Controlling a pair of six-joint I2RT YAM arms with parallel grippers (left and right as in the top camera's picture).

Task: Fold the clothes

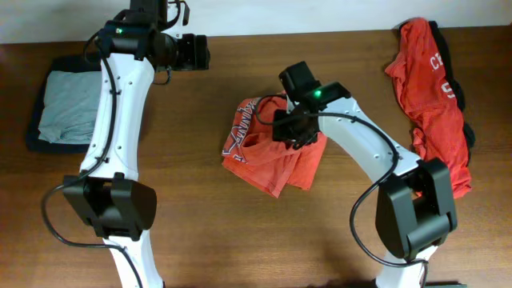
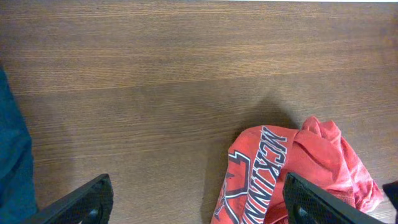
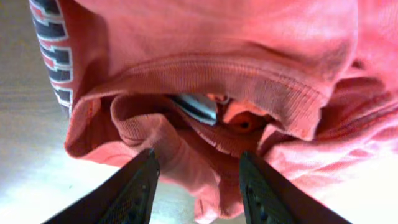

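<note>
A crumpled red-orange T-shirt point(image 1: 268, 160) with white block lettering lies mid-table. My right gripper point(image 1: 293, 132) hangs over its upper right part. In the right wrist view its fingers point(image 3: 199, 186) are open, with the shirt's ribbed collar point(image 3: 217, 81) bunched between and in front of them. My left gripper point(image 1: 195, 52) is at the table's back, open and empty. In the left wrist view its fingers point(image 2: 198, 185) are spread over bare wood, with the same shirt point(image 2: 286, 171) at the lower right. Another red-orange shirt lies heaped at the right.
A folded pale grey-blue garment point(image 1: 68, 104) lies on a dark navy one point(image 1: 36, 136) at the far left; the navy cloth also shows in the left wrist view point(image 2: 12, 162). Brown wooden table point(image 1: 200, 224). Both arm bases stand at the front edge.
</note>
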